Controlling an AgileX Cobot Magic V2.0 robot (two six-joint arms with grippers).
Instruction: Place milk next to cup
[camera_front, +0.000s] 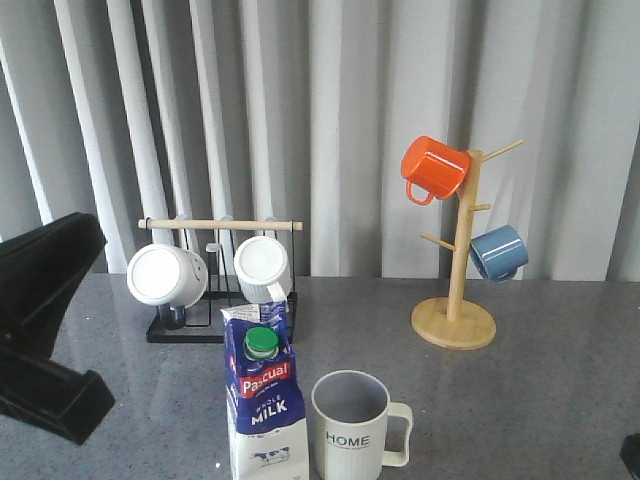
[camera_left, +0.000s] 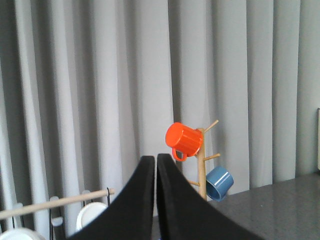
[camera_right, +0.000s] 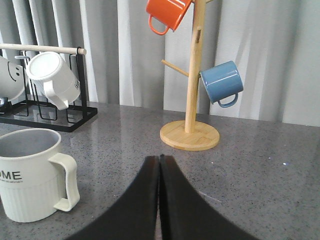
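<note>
At the worktop's front edge the milk (camera_front: 263, 405) stands upright, just beside the cup (camera_front: 357, 424); left gripper (camera_left: 155, 167) and right gripper (camera_right: 159, 167) fingers pressed together, empty, the left arm nearer.

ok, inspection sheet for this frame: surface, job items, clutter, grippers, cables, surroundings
Surface: dark grey speckled table, matte, no spills seen.
Job's things: milk carton upright at the front edge, green cap on; HOME cup upright just to its right, handle pointing right, nothing visible inside. They stand close together; contact cannot be told.
Clutter: black rack with wooden rail holding two white mugs; wooden mug tree with an orange mug and a blue mug.
Grippers: left gripper shut, holding nothing, raised facing the curtain; right gripper shut, holding nothing, low over the table.
Cables: nothing seen.
Surroundings: grey pleated curtain behind the table.
</note>
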